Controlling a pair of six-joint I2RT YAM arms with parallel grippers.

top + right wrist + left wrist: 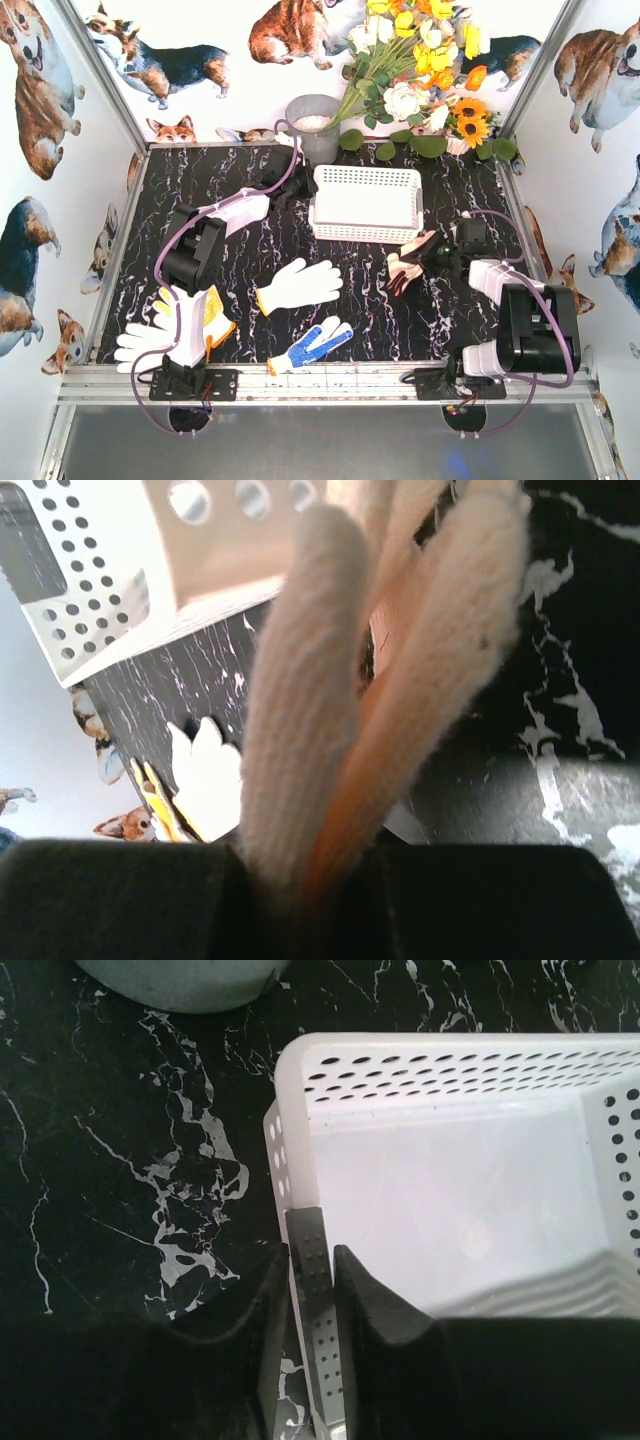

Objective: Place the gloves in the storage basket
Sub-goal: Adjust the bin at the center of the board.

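Far centre and right: storage basket (pixel 365 228) and pale glove (pixel 300 680) held.
My left gripper (pixel 312 1260) pinches its left wall; my right gripper (pixel 305 875), just right of it, clamps the glove.

Left arm extended forward; left end effector (pixel 310 1260) pinching storage basket (pixel 450 1070) wall; right end effector (pixel 422 255) clamping glove (pixel 300 680), pointing left.
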